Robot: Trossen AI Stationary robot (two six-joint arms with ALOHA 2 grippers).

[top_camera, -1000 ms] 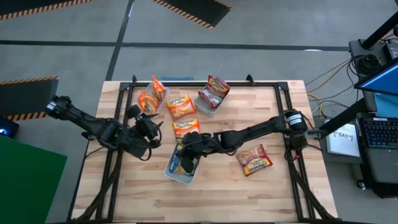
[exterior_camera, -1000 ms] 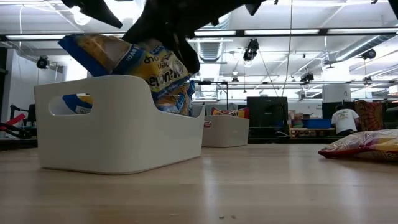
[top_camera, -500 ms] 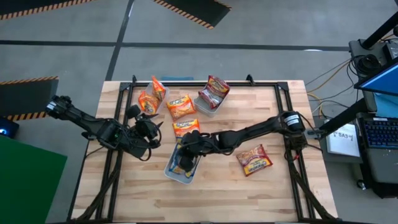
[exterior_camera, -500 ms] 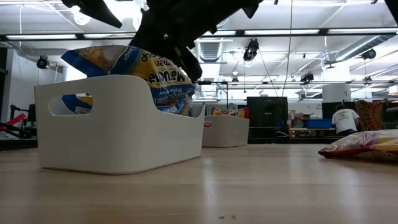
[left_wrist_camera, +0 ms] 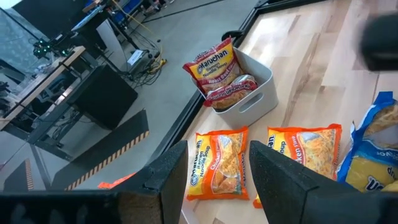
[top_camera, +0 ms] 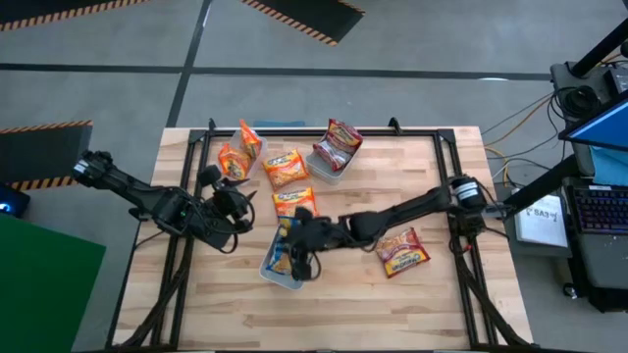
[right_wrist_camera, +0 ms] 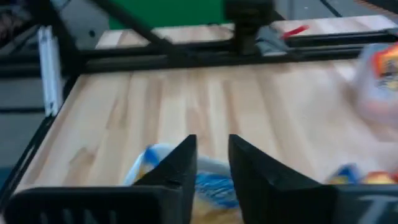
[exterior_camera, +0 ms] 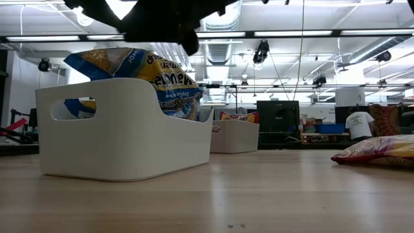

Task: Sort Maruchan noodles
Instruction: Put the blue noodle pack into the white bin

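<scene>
A blue-and-yellow noodle packet (exterior_camera: pixel 139 65) lies on top of others in the near white bin (exterior_camera: pixel 123 136), poking above its rim. My right gripper (right_wrist_camera: pixel 212 146) hovers just above that packet (right_wrist_camera: pixel 211 183), open, with nothing between its fingers. In the high view this gripper (top_camera: pixel 297 253) stands over the bin (top_camera: pixel 273 277). My left gripper (left_wrist_camera: pixel 239 180) waits open at the table's left (top_camera: pixel 235 204), touching nothing. Two orange packets (left_wrist_camera: pixel 214 163) (left_wrist_camera: pixel 305 146) lie flat on the table beyond it.
A second white bin (left_wrist_camera: pixel 249 102) at the far middle holds dark red packets (left_wrist_camera: pixel 214 65). More orange packets (top_camera: pixel 240 152) stand at the far left. One dark red packet (top_camera: pixel 400 252) lies flat on the table at the right. A black frame (top_camera: pixel 442 137) borders the table.
My right gripper has let go of the blue-and-yellow packet, rolled about its own axis and come up clear of it. The packet, held tilted over the near bin a second ago, has dropped flatter onto the packets inside and lies still.
</scene>
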